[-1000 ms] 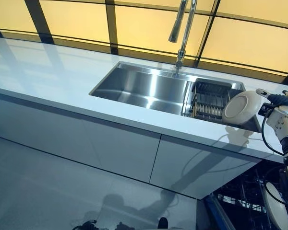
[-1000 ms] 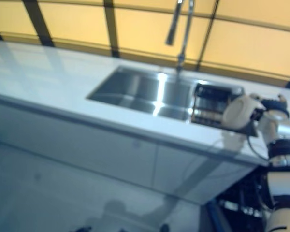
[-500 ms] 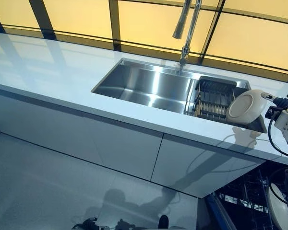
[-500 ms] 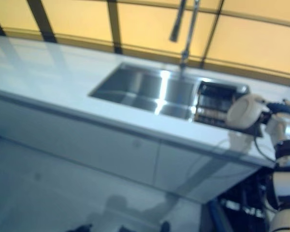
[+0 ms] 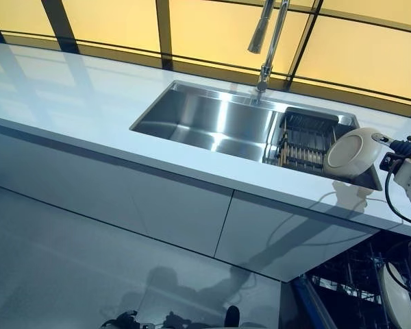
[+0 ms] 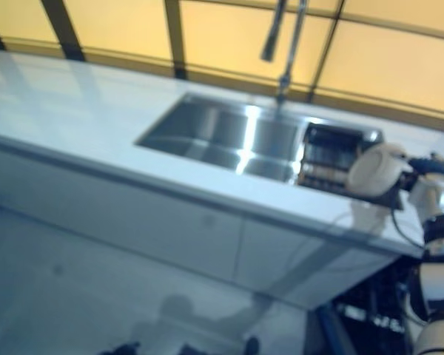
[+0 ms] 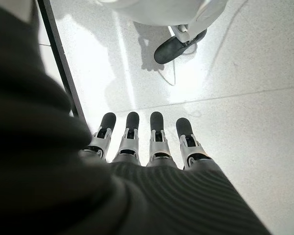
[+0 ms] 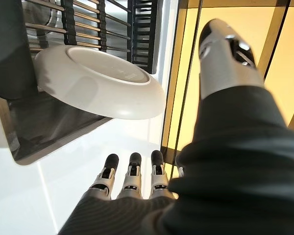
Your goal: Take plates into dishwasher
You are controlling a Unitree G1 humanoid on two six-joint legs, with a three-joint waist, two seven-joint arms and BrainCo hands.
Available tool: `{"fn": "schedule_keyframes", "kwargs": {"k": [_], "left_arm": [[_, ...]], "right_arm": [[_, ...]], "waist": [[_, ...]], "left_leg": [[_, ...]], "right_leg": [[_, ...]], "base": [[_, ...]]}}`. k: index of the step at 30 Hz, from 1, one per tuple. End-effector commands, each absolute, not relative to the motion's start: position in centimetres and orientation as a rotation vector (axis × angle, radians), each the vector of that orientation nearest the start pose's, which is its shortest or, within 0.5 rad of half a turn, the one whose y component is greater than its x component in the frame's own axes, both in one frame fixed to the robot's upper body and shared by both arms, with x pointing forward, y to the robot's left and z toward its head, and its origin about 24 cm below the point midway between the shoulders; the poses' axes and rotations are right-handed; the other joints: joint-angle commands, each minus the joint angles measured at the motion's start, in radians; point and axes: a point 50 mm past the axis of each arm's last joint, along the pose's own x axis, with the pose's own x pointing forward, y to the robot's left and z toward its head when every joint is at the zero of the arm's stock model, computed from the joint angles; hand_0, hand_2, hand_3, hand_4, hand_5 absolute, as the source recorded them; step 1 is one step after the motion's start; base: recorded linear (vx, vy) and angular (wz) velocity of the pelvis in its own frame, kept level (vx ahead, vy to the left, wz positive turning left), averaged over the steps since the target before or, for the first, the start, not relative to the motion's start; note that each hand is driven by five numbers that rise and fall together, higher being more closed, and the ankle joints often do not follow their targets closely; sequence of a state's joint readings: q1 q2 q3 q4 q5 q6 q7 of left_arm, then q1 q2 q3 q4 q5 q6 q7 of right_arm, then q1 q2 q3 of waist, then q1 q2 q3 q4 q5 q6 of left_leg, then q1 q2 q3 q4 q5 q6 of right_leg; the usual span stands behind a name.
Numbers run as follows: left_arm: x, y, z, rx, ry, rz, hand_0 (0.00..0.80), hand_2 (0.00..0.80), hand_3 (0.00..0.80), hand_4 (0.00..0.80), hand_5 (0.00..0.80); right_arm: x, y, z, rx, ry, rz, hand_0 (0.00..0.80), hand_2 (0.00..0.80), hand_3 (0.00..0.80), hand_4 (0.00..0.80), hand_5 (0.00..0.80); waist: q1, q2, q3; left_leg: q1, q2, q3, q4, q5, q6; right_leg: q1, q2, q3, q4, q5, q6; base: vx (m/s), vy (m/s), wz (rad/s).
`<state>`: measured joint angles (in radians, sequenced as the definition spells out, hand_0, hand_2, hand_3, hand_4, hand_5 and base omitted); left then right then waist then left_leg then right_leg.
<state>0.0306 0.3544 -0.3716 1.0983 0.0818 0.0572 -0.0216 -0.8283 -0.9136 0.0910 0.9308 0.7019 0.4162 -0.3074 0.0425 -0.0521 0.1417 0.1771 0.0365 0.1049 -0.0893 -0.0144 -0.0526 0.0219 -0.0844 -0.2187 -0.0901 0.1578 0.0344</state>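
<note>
A white plate point(image 5: 353, 152) stands tilted on its edge at the right end of the dark dish rack point(image 5: 305, 140) in the sink; its underside point(image 8: 100, 83) shows in the right wrist view. My right hand point(image 5: 404, 147) is just right of the plate over the counter. It is open, with fingers point(image 8: 131, 172) straight and the thumb point(image 8: 225, 54) held apart from the plate. I cannot tell whether the hand touches the rim. My left hand point(image 7: 147, 147) shows in its wrist view and at the bottom edge of the left eye view, open, with fingers pointing down at the pale floor.
The steel sink point(image 5: 205, 120) is set in a white counter point(image 5: 68, 96), with a tall tap point(image 5: 267, 41) behind it. Below the counter's right end is a dark opening with wire racks point(image 5: 346, 288). White cabinet fronts point(image 5: 157, 205) run below the counter.
The whole picture has shifted a little, so the camera moved. The plate and my right hand keep the same place against the rack.
</note>
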Motion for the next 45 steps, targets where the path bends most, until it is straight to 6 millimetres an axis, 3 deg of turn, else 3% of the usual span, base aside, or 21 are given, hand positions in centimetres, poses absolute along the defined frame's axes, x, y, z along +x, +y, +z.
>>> {"fn": "schedule_keyframes", "kwargs": {"k": [1,27,45], "left_arm": [[10.1,25.1,-15.1,0.627,1.214,-0.223,0.0,0.0,0.0,0.0,0.0],[10.6,23.9,-15.2,0.618,1.184,-0.26,0.0,0.0,0.0,0.0,0.0],[10.2,23.1,-15.4,0.596,1.184,-0.272,0.0,0.0,0.0,0.0,0.0]], "right_arm": [[33.3,-39.5,22.1,-0.029,0.172,-0.778,0.0,0.0,0.0,0.0,0.0],[33.3,-39.7,23.1,-0.012,0.133,-0.784,0.0,0.0,0.0,0.0,0.0],[33.5,-39.3,22.9,-0.011,0.111,-0.752,0.0,0.0,0.0,0.0,0.0]], "waist": [[0.021,-0.006,0.018],[-0.008,0.018,0.03],[0.0,0.024,0.042]], "left_leg": [[-0.062,-0.026,0.104,0.027,-0.019,0.027],[-0.104,-0.001,0.125,0.097,-0.028,-0.006],[-0.116,0.007,0.094,0.136,-0.035,-0.019]], "right_leg": [[0.049,0.011,0.011,0.005,-0.084,0.068],[0.031,0.021,0.013,0.003,-0.1,0.04],[0.034,0.008,-0.013,0.035,-0.122,0.02]], "base": [[0.029,-0.049,0.0],[0.028,-0.04,-0.02],[0.036,-0.022,0.05]]}}
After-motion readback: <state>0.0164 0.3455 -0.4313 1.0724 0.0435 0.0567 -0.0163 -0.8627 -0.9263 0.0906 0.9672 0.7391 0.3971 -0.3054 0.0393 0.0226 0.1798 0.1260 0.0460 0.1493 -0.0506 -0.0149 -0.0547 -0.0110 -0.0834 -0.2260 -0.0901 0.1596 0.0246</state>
